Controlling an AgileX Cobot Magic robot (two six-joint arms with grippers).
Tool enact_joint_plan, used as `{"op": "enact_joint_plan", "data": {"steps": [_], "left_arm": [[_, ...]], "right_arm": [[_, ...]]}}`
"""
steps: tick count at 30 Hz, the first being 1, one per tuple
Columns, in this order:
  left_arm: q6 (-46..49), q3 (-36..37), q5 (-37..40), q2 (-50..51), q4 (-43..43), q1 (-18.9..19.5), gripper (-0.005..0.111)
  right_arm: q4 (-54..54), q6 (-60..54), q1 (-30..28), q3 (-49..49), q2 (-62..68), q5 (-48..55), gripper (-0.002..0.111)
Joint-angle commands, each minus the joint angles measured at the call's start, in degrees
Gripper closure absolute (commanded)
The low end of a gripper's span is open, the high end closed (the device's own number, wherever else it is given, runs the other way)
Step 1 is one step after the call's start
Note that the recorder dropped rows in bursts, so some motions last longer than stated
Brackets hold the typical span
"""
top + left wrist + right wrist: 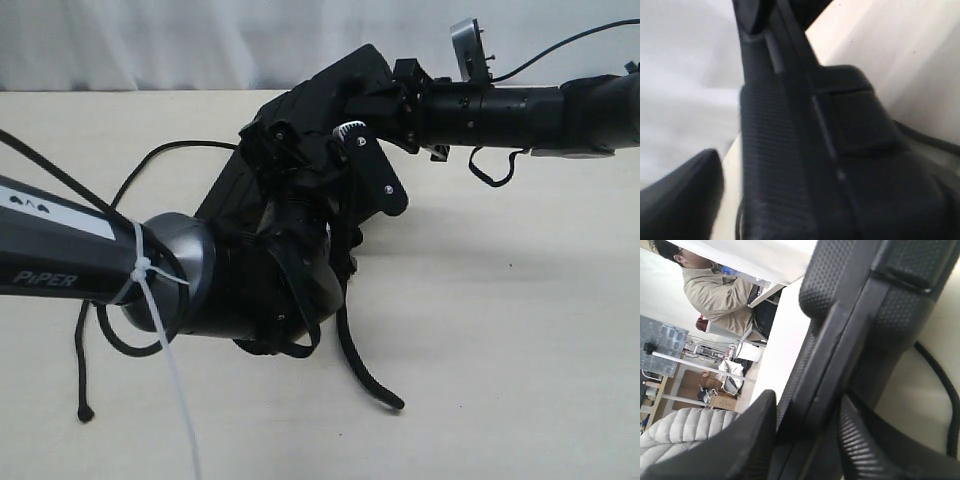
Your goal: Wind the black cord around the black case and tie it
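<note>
exterior: pale cream table (520, 350), white backdrop (150, 40) behind. the black case (335, 80) is tipped up on edge, just off centre toward 12 o'clock, mostly hidden by both arms. the right gripper (385, 95) comes in from 2 o'clock and clamps its upper edge. the left gripper (290, 165) reaches up from 9 o'clock against the case. the black cord (80, 375) trails loose over the table at 8 o'clock, its small knotted end lying free; another stretch arcs off the case toward 10 o'clock. i see no turn of cord over the case and no knot against it, so i judge the wrapping barely begun and the tie all to do.

left wrist: blurred. the case (855, 165) fills the view: matte moulded plastic, a fine ribbed band beside a smooth seam. one dark finger (685, 195) shows off to the side. i cannot tell whether these jaws are parted or pinching.

right wrist: two pebbled fingers (735, 445) are closed on the rim of the case (860, 315), which has a stippled shell and a raised seam. the cord (946, 405), round and thin, lies on the table beside it. a person (715, 295) in a tan jacket sits in the room beyond.
</note>
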Motion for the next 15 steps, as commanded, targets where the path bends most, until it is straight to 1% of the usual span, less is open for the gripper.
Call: {"op": "enact_joint_plan", "data": {"steps": [1,3,4,12,13,15], "left_arm": [[-1.44,-0.42,-1.59,0.07,0.08,1.37,0.072],[-1.44,-0.42,-4.09,0.07,0.08,1.5,0.104],[-1.44,-0.42,-4.36,0.07,0.08,1.5,0.107],[-2.13,-0.8,-3.97,-0.63,0.05,1.5,0.107],[-2.56,-0.8,-4.16,-1.01,0.05,1.5,0.107],[-2.93,-0.8,-4.86,-1.4,0.05,1.5,0.107]], "right_arm": [[0.34,-1.42,0.07,-0.6,-1.19,3.76,0.104],[0.34,-1.42,0.07,-0.6,-1.19,3.89,0.104],[0.34,-1.42,0.07,-0.6,-1.19,3.89,0.104],[0.34,-1.11,-0.28,-0.6,-1.29,4.14,0.103],[0.34,-1.11,-0.44,-0.6,-1.53,4.14,0.101],[0.34,-0.96,-0.75,-0.6,-1.76,4.14,0.091]]}}
